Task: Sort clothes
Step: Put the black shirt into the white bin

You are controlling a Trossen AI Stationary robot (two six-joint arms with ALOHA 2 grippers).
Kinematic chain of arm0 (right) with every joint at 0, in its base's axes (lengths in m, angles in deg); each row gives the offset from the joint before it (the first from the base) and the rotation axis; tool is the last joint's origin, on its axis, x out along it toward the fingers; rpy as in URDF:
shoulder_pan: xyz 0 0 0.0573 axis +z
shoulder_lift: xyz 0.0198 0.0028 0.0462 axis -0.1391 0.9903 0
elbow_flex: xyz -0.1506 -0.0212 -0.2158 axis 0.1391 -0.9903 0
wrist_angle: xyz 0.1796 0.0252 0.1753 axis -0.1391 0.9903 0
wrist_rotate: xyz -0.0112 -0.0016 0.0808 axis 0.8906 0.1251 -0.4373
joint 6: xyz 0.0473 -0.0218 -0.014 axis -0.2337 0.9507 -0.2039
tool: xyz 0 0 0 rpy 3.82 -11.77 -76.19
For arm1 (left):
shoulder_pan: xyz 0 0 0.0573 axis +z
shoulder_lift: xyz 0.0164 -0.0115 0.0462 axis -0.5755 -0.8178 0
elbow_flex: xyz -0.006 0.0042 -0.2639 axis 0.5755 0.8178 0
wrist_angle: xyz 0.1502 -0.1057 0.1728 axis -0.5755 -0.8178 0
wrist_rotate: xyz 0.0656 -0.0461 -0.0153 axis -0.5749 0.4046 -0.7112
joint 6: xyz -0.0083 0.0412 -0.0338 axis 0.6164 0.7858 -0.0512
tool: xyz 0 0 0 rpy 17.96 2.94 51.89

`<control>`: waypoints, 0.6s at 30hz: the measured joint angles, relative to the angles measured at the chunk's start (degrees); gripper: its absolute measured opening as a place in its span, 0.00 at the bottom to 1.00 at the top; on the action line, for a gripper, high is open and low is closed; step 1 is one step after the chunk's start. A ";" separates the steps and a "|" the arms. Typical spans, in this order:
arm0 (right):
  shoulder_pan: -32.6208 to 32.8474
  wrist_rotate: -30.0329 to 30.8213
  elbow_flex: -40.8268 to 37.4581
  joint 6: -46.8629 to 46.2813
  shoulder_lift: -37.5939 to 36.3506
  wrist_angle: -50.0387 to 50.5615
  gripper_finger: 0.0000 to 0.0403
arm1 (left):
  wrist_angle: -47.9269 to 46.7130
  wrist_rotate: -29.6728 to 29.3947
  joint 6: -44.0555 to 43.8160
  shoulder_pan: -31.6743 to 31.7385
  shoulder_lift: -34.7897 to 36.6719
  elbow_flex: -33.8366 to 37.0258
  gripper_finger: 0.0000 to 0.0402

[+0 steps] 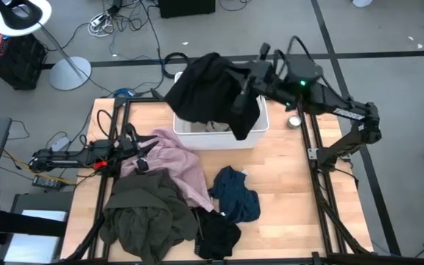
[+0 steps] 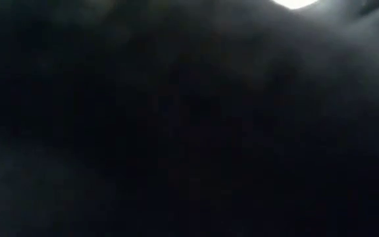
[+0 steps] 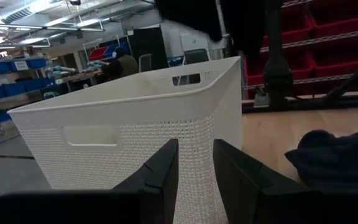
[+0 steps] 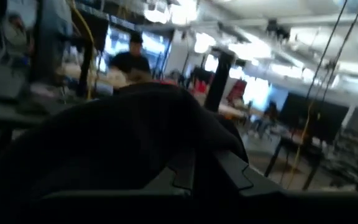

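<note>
My right gripper is shut on a black garment above the white bin. The garment spreads wide over the bin and also fills the right wrist view. Something pale lies in the bin. My left gripper is open and empty at the table's left, over the edge of the pink garment, its fingers pointing at the bin. On the table lie the olive-green garment, the dark teal-blue one and a second black one. My right gripper holds the black garment by a bunched part pinched between its two fingers; cloth covers the fingertips, so layers cannot be told. The arm reaches in from the table's right. The garment hangs slack around and below the gripper, over the bin's opening.
The low view is dark, with something close against the lens. A small round object sits right of the bin. Bare wood shows at the table's right. Beyond the table are shelves, red bins and a person far off.
</note>
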 joint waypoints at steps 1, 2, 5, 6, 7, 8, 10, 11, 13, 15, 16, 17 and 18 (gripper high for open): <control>-1.30 -1.02 0.00 -1.31 0.35 0.54 0.05 | 0.00 0.02 0.02 -0.02 -0.02 0.01 0.26; -2.79 -2.18 0.00 -2.80 0.58 1.22 0.05 | -0.02 0.02 0.00 0.00 -0.02 -0.01 0.26; -7.01 -5.66 0.00 -7.19 2.00 3.53 0.05 | 0.00 0.02 0.00 0.00 -0.02 0.01 0.26; -8.35 -6.55 -0.01 -8.33 2.64 4.84 0.05 | 0.01 0.00 0.00 0.00 -0.02 -0.01 0.26; -9.43 -7.31 -0.02 -9.40 3.34 5.52 0.05 | 0.01 0.01 0.01 -0.01 -0.01 -0.01 0.26; -10.58 -8.27 -0.02 -10.33 4.00 6.16 0.05 | -0.02 0.02 0.00 -0.02 -0.02 -0.01 0.26; -12.46 -10.01 -0.09 -11.42 5.20 8.35 0.05 | -0.02 0.00 0.00 -0.01 -0.02 -0.01 0.26; -13.18 -10.91 -0.09 -12.11 5.85 8.77 0.05 | -0.01 0.02 0.00 -0.01 -0.02 -0.01 0.26; -14.35 -12.68 -0.07 -12.75 6.95 10.61 0.05 | 0.02 0.00 0.00 -0.01 -0.02 0.00 0.26; -15.12 -13.53 -0.08 -13.43 8.25 12.75 0.05 | 0.03 0.00 0.00 -0.02 -0.02 -0.01 0.26; -15.40 -13.62 -0.07 -13.71 8.91 14.05 0.05 | 0.03 0.02 0.02 -0.02 -0.02 -0.01 0.26; -15.65 -13.66 -0.08 -13.98 9.52 15.59 0.05 | 0.02 0.02 0.01 -0.01 -0.02 0.00 0.26; -15.85 -13.70 -0.09 -14.24 10.22 17.51 0.05 | 0.03 0.00 0.00 -0.02 -0.02 0.00 0.26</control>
